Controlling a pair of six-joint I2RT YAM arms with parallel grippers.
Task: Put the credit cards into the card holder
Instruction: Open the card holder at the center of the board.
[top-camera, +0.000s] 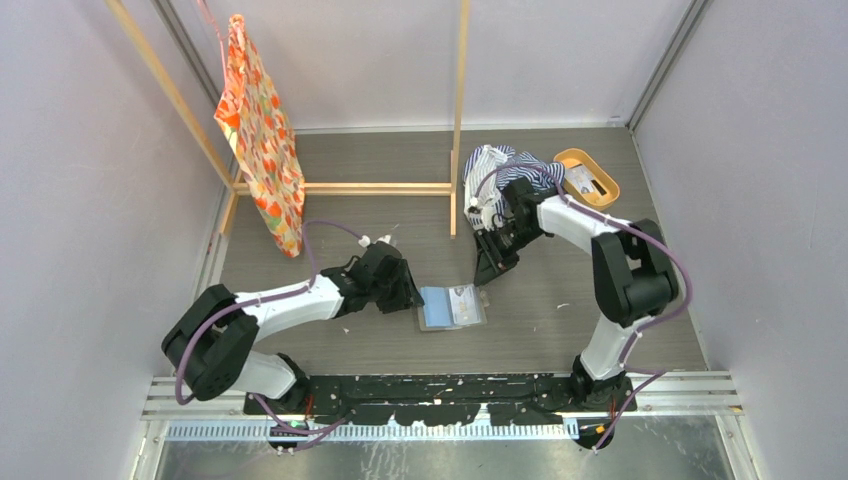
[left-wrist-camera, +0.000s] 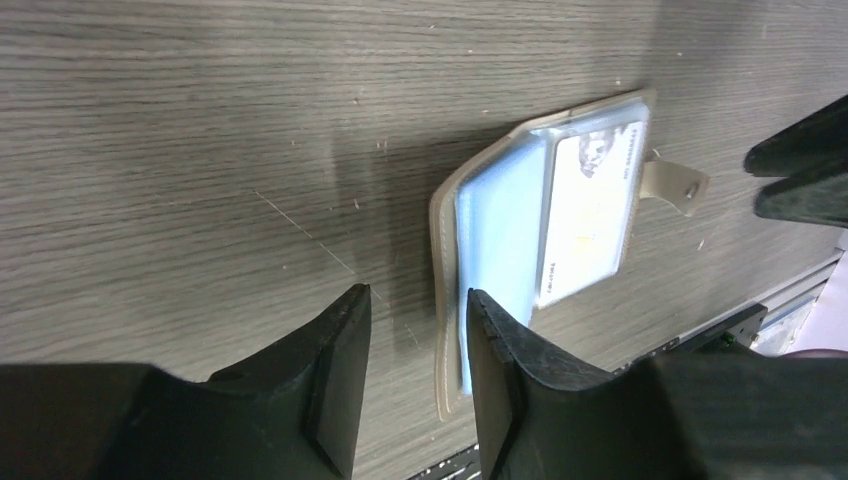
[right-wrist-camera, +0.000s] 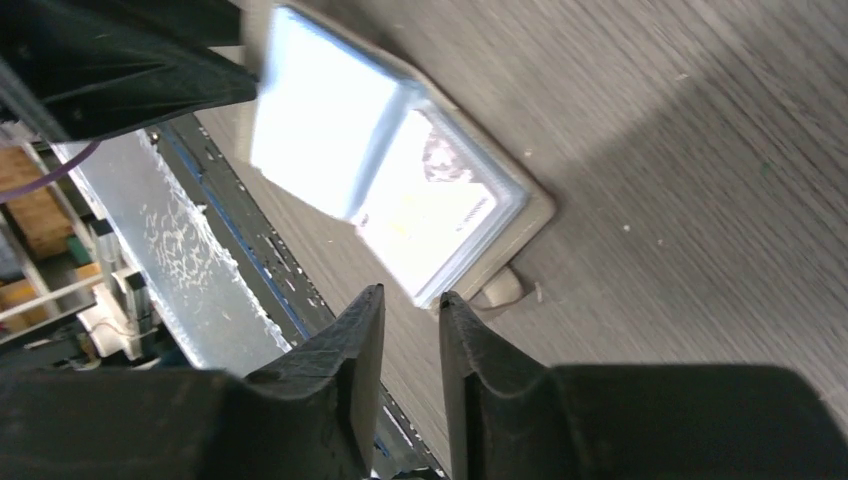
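Note:
The card holder (top-camera: 435, 308) lies open and flat on the table, taupe rim (left-wrist-camera: 440, 260) around clear pale-blue sleeves. A whitish credit card (left-wrist-camera: 590, 215) with a small portrait sits in its right sleeve. The closing tab (left-wrist-camera: 672, 185) sticks out to the side. My left gripper (left-wrist-camera: 415, 300) is open just left of the holder's edge, nothing between its fingers. My right gripper (right-wrist-camera: 410, 295) stands narrowly open above the holder's tab corner (right-wrist-camera: 535, 215), empty. More cards (top-camera: 583, 181) lie in the tray.
An oval orange tray (top-camera: 606, 190) sits at the back right, beside a striped cloth (top-camera: 505, 165). A wooden frame (top-camera: 458, 120) stands behind, with an orange patterned bag (top-camera: 262, 140) hanging from it. The black base rail (top-camera: 440, 390) runs along the near edge.

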